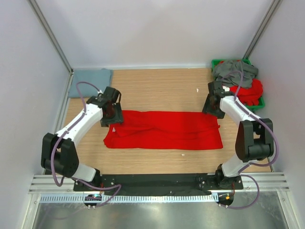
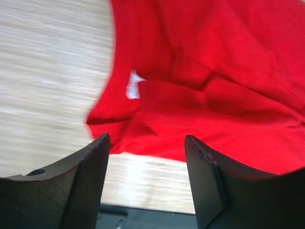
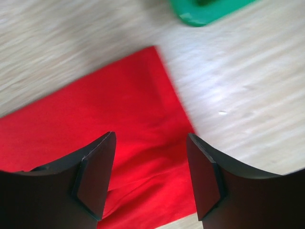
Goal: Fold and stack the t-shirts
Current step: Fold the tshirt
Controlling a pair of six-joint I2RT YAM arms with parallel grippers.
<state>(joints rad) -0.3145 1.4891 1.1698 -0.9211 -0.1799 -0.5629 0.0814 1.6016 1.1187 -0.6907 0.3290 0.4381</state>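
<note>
A bright red t-shirt [image 1: 164,130], folded into a long band, lies flat across the middle of the table. My left gripper [image 1: 112,114] hovers over its left end, open and holding nothing. My right gripper [image 1: 213,107] is over the right end, also open and holding nothing. In the left wrist view the red t-shirt [image 2: 214,95] shows its small white neck label [image 2: 133,86] beyond the open gripper [image 2: 147,143]. The right wrist view has the shirt's corner [image 3: 95,129] below the open gripper [image 3: 151,138]. A folded blue-grey t-shirt [image 1: 90,82] lies at the back left.
A green bin [image 1: 260,101] stands at the back right, seen too as a green bin [image 3: 205,12] in the right wrist view. A dark grey t-shirt [image 1: 233,71] and a red t-shirt [image 1: 250,90] are heaped in it. Walls close in the table's left, back and right sides.
</note>
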